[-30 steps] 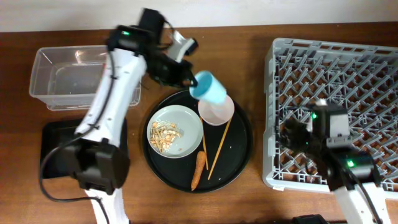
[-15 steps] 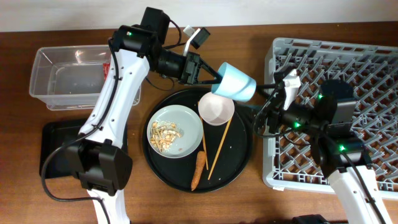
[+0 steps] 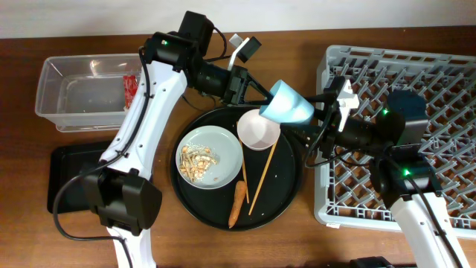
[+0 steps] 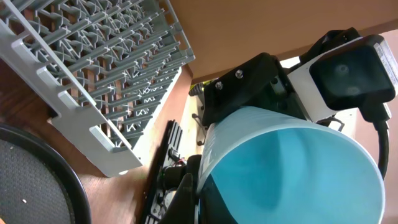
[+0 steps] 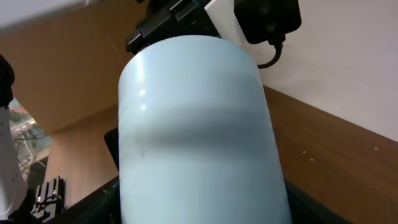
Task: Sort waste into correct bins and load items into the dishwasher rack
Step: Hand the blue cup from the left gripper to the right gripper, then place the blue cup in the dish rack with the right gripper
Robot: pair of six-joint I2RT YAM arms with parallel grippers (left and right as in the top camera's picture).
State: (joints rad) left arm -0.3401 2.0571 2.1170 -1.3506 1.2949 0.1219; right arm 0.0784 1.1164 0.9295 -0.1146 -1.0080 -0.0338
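Observation:
The light blue cup [image 3: 290, 106] hangs tilted in the air between the round black tray and the dishwasher rack [image 3: 416, 89]. My left gripper [image 3: 262, 98] is shut on its rim; the left wrist view looks into the cup [image 4: 292, 168]. My right gripper [image 3: 318, 120] is open with its fingers on either side of the cup's base, and the cup [image 5: 199, 137] fills the right wrist view. The grey-blue plate [image 3: 223, 145] holds beige scraps [image 3: 197, 160]. The white bowl [image 3: 258, 132] and the carrot [image 3: 237, 202] lie on the tray. The red wrapper [image 3: 131, 85] lies in the clear tub [image 3: 67, 93].
The round black tray [image 3: 286, 186] also holds a pair of chopsticks [image 3: 262, 179]. The shallow black tray [image 3: 59, 182] sits at the front left, partly under my left arm. The rack's near corner [image 4: 106, 74] shows in the left wrist view.
My left arm has carried the cup rightwards from above the tray's back edge towards the rack. My right arm has come out of the rack and closed in around the cup's base.

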